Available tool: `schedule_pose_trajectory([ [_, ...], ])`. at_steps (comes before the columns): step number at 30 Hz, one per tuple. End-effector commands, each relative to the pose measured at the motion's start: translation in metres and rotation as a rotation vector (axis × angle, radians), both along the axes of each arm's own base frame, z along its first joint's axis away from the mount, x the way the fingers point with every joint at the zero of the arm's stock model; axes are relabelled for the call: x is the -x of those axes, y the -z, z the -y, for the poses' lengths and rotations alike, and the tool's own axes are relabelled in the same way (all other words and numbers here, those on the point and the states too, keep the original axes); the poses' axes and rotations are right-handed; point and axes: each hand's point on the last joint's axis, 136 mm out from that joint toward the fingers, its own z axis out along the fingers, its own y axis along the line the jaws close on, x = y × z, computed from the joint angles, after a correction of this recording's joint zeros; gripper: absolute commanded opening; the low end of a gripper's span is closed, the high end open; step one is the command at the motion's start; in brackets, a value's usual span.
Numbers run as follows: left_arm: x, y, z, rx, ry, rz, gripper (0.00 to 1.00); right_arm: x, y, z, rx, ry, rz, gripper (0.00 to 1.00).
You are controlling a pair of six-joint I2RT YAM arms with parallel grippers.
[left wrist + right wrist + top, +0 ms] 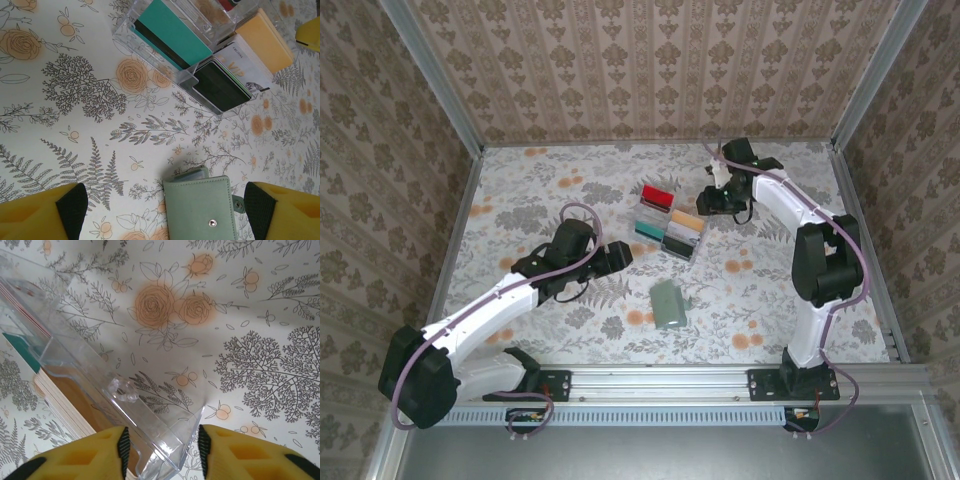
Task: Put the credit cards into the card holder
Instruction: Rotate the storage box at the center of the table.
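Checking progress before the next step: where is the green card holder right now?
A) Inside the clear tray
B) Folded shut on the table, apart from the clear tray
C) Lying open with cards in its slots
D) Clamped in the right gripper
B: the card holder lies folded shut on the table, with bare tabletop between it and the clear tray.

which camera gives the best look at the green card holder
Left wrist: the card holder lies close below the camera, folded, with its snap stud sharp. The top external view shows it small, as a plain green rectangle on the table near the clear tray.
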Motion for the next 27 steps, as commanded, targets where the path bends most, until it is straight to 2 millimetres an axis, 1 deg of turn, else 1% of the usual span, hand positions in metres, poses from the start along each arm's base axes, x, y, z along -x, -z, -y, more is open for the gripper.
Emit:
schedule_pose_trajectory([
  [1, 0.000, -0.001, -0.004, 0.010, -0.019, 0.005, 0.85, -0.001, 0.011, 0.005, 0.044, -0.032, -0.032, 0.40],
  [4, 0.000, -0.002, -0.003, 0.016, -0.017, 0.004, 0.85, -0.004, 0.015, 0.009, 0.069, -0.035, -0.034, 0.39],
  [6, 0.000, -0.002, -0.004, 0.015, -0.018, 0.004, 0.85, -0.005, 0.017, 0.008, 0.070, -0.042, -0.037, 0.38],
  [8, 0.000, -0.002, -0.004, 0.017, -0.019, 0.005, 0.85, -0.006, 0.019, 0.007, 0.073, -0.046, -0.043, 0.36],
  [10, 0.000, -0.003, -0.003, 0.019, -0.016, 0.006, 0.85, -0.007, 0.022, 0.010, 0.089, -0.044, -0.050, 0.30],
  [11, 0.000, -0.003, -0.003, 0.020, -0.015, 0.008, 0.85, -0.005, 0.023, 0.011, 0.094, -0.047, -0.058, 0.30],
  [14, 0.000, -0.003, -0.003, 0.020, -0.014, 0.006, 0.85, 0.000, 0.024, 0.010, 0.084, -0.051, -0.061, 0.33],
  [20, 0.000, -0.001, -0.001, 0.020, -0.008, 0.000, 0.85, 0.003, 0.007, -0.003, 0.009, -0.085, -0.028, 0.36],
  [23, -0.001, -0.003, 0.000, 0.023, -0.007, 0.004, 0.85, 0.003, 0.005, -0.007, -0.009, -0.104, -0.020, 0.37],
  [27, -0.002, -0.004, 0.001, 0.026, -0.007, 0.005, 0.85, 0.003, 0.007, -0.007, -0.014, -0.108, -0.030, 0.37],
])
